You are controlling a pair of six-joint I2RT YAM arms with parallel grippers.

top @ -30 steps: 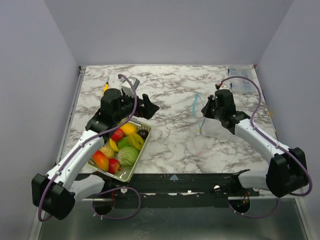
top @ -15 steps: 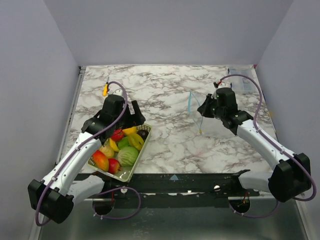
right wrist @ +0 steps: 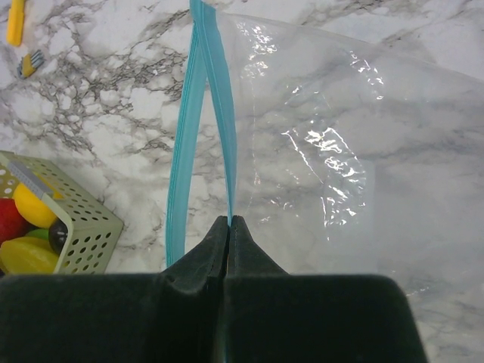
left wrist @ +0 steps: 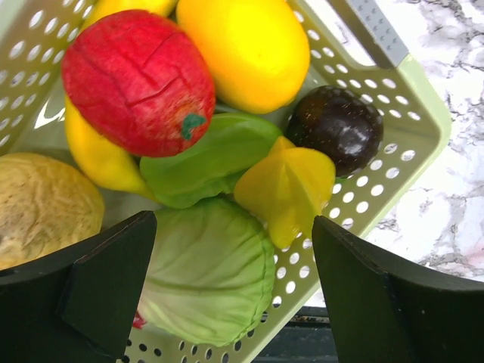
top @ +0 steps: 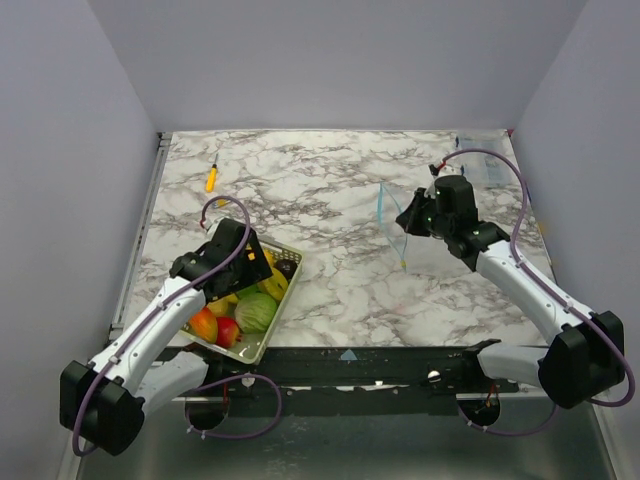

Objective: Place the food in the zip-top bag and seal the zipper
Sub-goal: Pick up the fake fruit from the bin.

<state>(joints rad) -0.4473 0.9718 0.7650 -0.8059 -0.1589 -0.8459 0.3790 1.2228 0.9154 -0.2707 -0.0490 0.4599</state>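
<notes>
Right gripper (right wrist: 228,221) pinching thin teal zipper (right wrist: 218,106)

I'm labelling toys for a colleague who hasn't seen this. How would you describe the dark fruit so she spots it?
Find the pale green basket at the marble table's near left edge. In one corner, beside the yellow star-shaped fruit, sits a small round fruit, the only near-black piece among bright ones.

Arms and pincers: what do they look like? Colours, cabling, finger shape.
The left arm and right arm both have white link shells with black joint housings and black bases. A purple cable loops along each arm from base to wrist. The left pincer and right pincer have matte black, wedge-shaped fingers. I see no markings.
</notes>
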